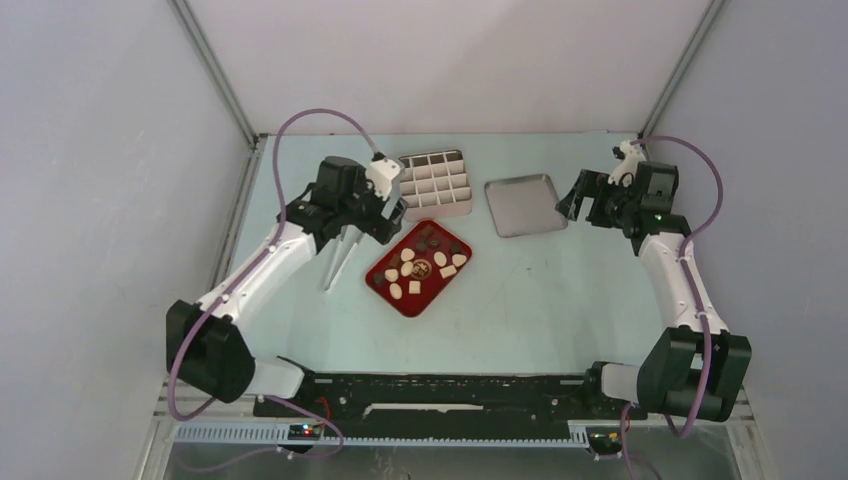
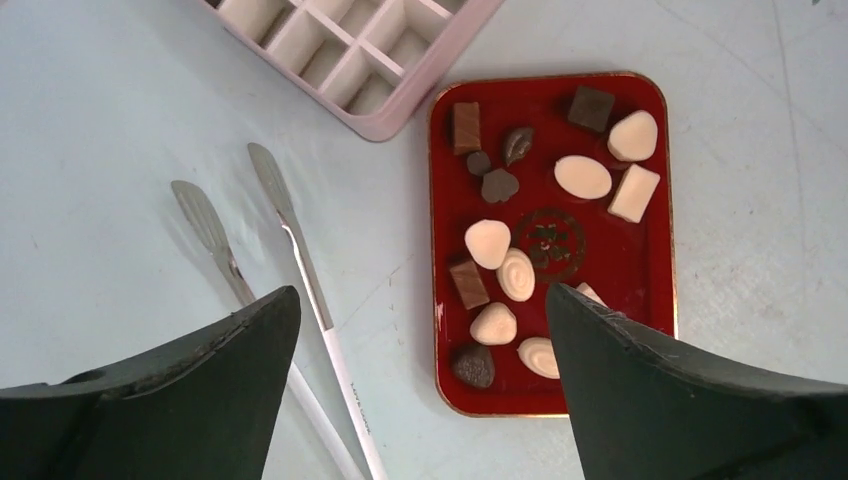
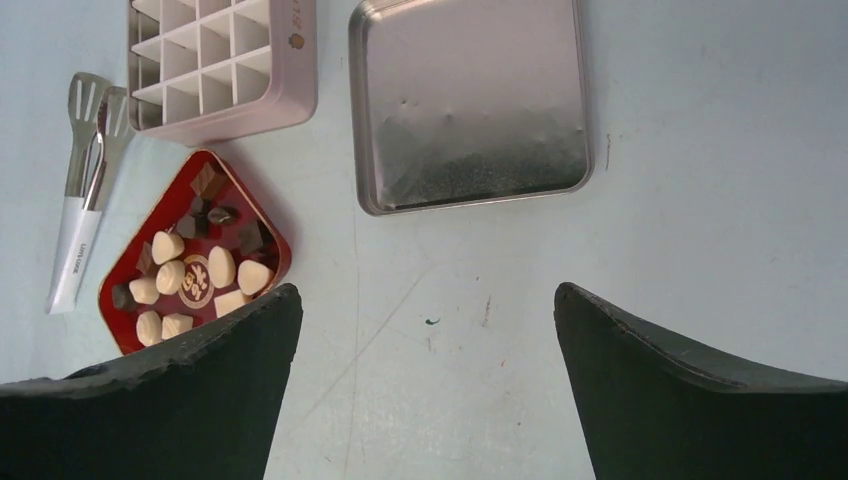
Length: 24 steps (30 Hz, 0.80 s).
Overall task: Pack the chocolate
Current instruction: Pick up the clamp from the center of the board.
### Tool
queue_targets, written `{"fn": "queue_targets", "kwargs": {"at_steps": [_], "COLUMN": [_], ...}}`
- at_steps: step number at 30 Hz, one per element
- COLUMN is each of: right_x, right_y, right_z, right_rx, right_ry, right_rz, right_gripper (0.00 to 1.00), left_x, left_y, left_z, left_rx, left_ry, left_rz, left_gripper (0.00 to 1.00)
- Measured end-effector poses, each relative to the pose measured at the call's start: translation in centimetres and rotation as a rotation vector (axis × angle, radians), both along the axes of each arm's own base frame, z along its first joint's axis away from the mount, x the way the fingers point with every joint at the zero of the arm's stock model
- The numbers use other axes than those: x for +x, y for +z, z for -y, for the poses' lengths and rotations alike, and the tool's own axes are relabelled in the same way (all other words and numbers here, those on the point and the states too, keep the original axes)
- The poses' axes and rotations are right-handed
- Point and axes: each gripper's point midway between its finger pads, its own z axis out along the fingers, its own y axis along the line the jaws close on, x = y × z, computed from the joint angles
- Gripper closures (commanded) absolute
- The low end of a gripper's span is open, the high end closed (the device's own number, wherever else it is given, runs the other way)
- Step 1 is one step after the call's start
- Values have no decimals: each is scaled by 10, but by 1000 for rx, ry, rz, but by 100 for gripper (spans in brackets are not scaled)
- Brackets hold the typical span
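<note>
We find the left hand (image 2: 422,292) with its two dark fingers standing wide apart and nothing between them. In its own wrist view it hangs over the pale counter (image 1: 540,300), one finger at the lower left of the frame and the other at the lower right, where it hides the lower right corner of the red tray (image 2: 640,260). The right hand (image 3: 425,289) is likewise spread and holds nothing; in the top view it sits at the upper right, just beside the right edge of the shallow metal lid (image 3: 470,100). The chocolate (image 2: 516,273) lies loose on the red tray, every piece we can see being there: dark pieces mostly toward the tray's upper left in the left wrist view, cream pieces along its right side and lower half, and one cream piece partly hidden behind the finger. The pieces surround a round gold emblem (image 2: 549,240) printed on the tray floor. In the top view the tray rests at the centre of the counter, turned diagonally. The pink partitioned box (image 1: 433,183) stands just above it in the frame, close but not touching, with the metal lid to the box's right. A pair of tongs (image 2: 290,230) with a white handle lies flat on the counter to the left of the tray, apart from it.
</note>
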Motion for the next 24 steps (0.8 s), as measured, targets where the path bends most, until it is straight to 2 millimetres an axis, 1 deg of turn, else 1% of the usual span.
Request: {"fn": "queue_targets", "kwargs": {"at_steps": [3,5,8,10,12,16,18,20,23,24], "right_x": [1,-1,-9,-14,-17,-21,-22,-23,-25,-25], "right_y": [2,1,-2,-4,-3,-2,-1,0,-2,-2], "right_z": [2,3,2,-2,-7,-13,-16,-18,-20,-21], "right_rx": [11,7,-11,-13,-8,5,12,17,26,30], "right_ry": [-16,2,76,126,168,219,236,248,261,264], "right_rz": [-2,0,0,0,7,17,22,26,24,24], "right_gripper": [0,0,1,3,4,5,5,6,7,7], "left_x": [-3,-10,-24,-29,-30,-27,-19,-13,-2,1], "left_y": [-9,-22,-40,-47,-52,-59,-60,-62,-69,-71], "left_z": [11,23,37,42,42,22,7,-12,-54,-63], "left_rx": [56,109,183,214,239,301,300,296,271,266], "left_ry": [-39,-88,-160,-182,-180,-111,-44,31,176,209], "left_rz": [-27,-67,-145,-189,-216,-239,-233,-231,-217,-216], "left_gripper": [3,5,6,7,8,10,14,19,27,30]}}
